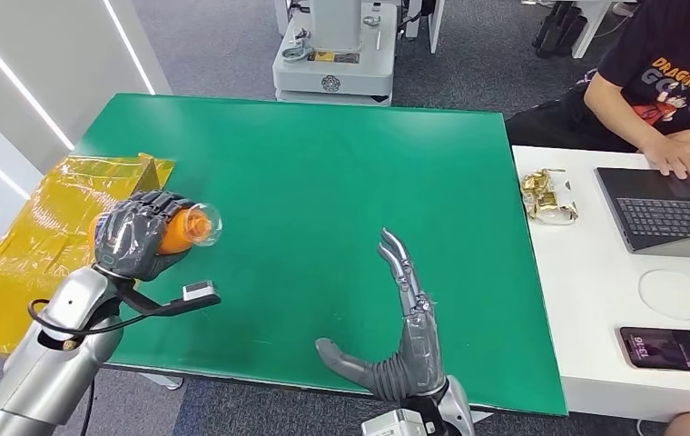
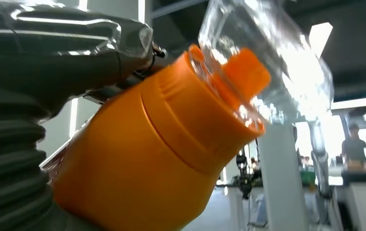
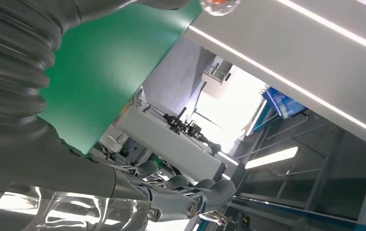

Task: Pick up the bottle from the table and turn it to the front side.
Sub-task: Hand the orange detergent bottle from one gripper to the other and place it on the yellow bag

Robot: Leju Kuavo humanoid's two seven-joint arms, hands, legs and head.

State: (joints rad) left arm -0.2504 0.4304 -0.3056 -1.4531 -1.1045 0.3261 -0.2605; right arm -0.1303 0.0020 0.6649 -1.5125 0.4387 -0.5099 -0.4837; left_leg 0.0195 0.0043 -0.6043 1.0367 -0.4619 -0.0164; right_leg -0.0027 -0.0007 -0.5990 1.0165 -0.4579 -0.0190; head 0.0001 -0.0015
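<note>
An orange bottle with a clear plastic cap is gripped by my left hand above the left part of the green table. It lies roughly sideways, cap pointing toward the table's middle. Up close in the left wrist view, the orange bottle and its clear cap sit against the grey thumb. My right hand stands open near the table's front edge, fingers stretched upward, holding nothing. Its fingers are spread in the right wrist view.
A box wrapped in yellow tape lies on the table's left part. To the right stands a white desk with a laptop, a phone and snack wrappers; a person types there. A grey machine base stands behind the table.
</note>
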